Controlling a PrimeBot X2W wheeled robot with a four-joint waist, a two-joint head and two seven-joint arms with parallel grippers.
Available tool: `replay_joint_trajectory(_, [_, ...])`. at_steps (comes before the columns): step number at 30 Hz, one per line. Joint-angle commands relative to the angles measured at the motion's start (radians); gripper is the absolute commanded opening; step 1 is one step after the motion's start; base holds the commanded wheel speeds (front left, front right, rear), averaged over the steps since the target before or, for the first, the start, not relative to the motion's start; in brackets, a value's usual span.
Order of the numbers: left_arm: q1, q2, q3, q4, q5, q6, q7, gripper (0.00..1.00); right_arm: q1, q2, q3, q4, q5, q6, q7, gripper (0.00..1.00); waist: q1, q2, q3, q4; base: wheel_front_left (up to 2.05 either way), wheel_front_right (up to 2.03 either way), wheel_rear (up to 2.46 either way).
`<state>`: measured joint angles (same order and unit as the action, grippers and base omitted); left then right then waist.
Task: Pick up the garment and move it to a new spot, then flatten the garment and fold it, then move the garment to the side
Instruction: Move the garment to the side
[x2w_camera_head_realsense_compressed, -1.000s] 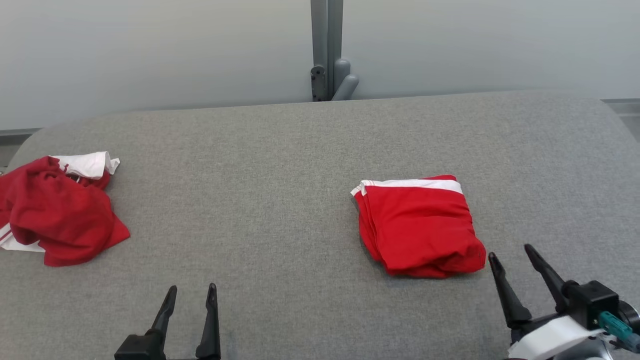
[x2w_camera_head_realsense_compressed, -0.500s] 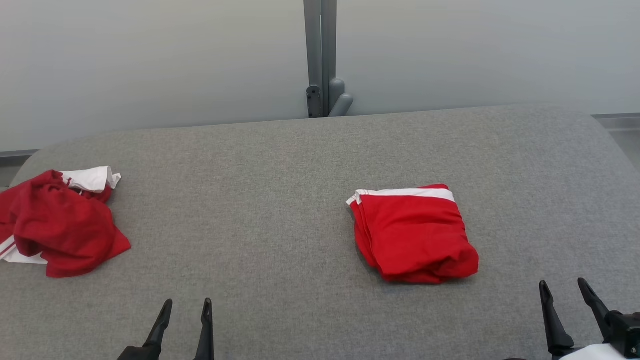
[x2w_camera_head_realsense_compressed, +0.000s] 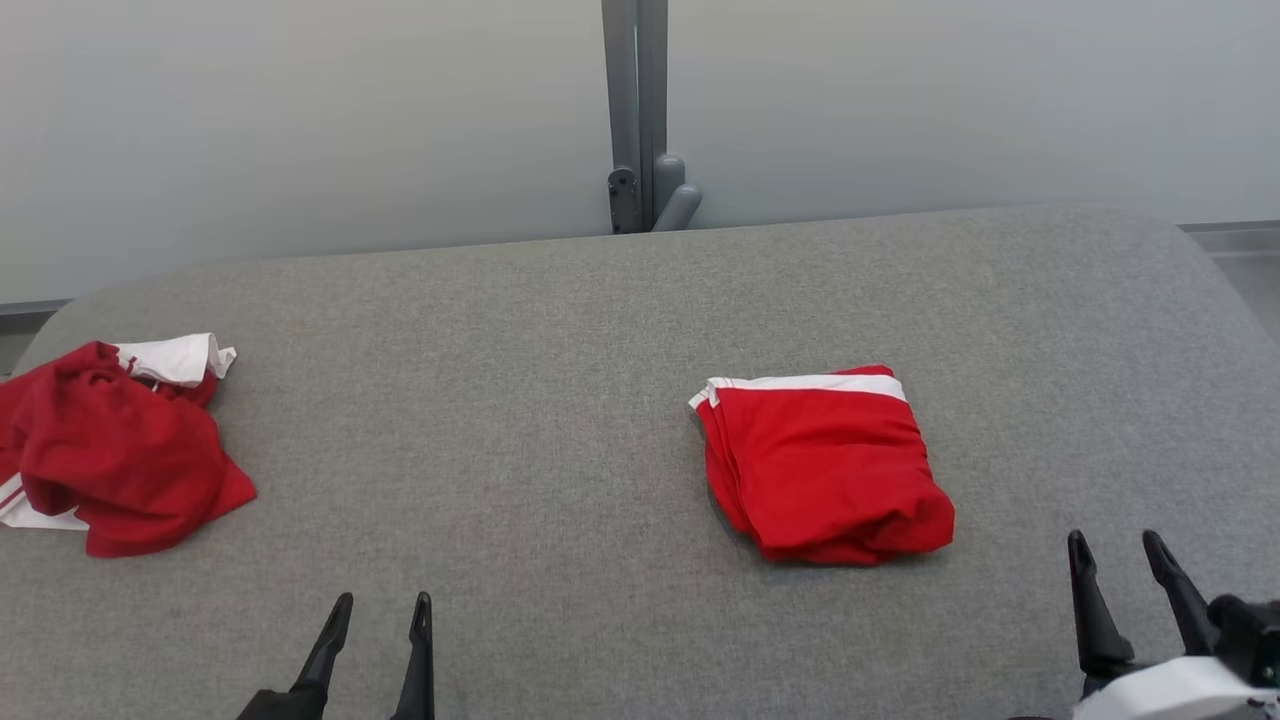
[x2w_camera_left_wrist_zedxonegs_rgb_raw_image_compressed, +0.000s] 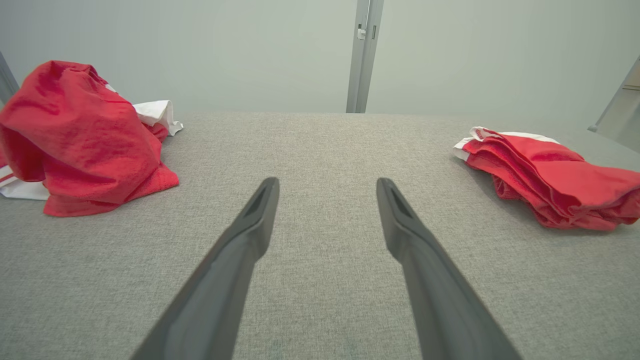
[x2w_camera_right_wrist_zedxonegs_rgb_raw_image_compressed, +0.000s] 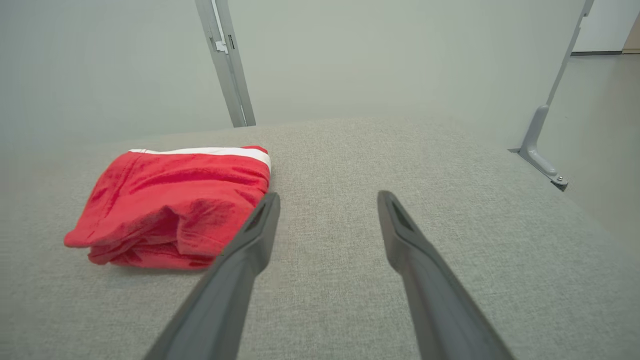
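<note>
Garments: two, both red with white trim. One folded garment (x2w_camera_head_realsense_compressed: 825, 470) lies right of centre on the gray pad (x2w_camera_head_realsense_compressed: 520, 400); one crumpled garment (x2w_camera_head_realsense_compressed: 110, 450) sits at the pad's left edge, well apart. Two grippers: left gripper (x2w_camera_head_realsense_compressed: 384, 600) and right gripper (x2w_camera_head_realsense_compressed: 1115, 537), both with fingers spread and empty, near the front.

text: none can be read | labels, brands: none can be read | numbers, signs: none can be read
</note>
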<state>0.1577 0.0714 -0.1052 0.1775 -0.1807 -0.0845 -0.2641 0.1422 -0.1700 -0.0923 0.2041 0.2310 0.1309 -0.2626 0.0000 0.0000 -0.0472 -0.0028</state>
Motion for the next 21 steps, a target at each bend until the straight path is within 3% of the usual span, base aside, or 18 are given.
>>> replay_joint_trajectory(1, [0.013,-0.007,0.003,-0.001,0.008,-0.005,0.000,1.00,-0.045,-0.007,0.017,0.005,0.043,0.000,-0.002,1.00,0.0000,0.0000,0.009,-0.002,0.00,0.00,0.00])
replay_joint_trajectory(4, [0.006,-0.011,-0.004,-0.003,0.014,-0.011,0.000,1.00,-0.137,-0.043,0.060,0.007,0.144,0.000,0.095,1.00,0.0000,0.0000,0.034,-0.004,0.00,0.00,0.00])
replay_joint_trajectory(7, [-0.025,-0.012,-0.012,-0.007,0.021,-0.016,0.000,1.00,-0.256,-0.072,0.080,0.030,0.242,0.000,0.278,1.00,0.0000,0.0000,0.083,-0.001,0.00,0.00,0.00])
replay_joint_trajectory(13, [-0.086,-0.016,-0.052,0.011,0.035,-0.029,0.000,1.00,-0.475,-0.073,0.089,0.206,0.338,0.000,0.570,1.00,0.0000,0.0000,0.163,0.042,0.00,0.00,0.00])
replay_joint_trajectory(21, [-0.133,-0.018,-0.077,0.028,0.045,-0.034,0.000,1.00,-0.583,-0.044,0.104,0.421,0.450,0.000,0.676,1.00,0.0000,0.0000,0.197,0.112,0.00,0.00,0.00])
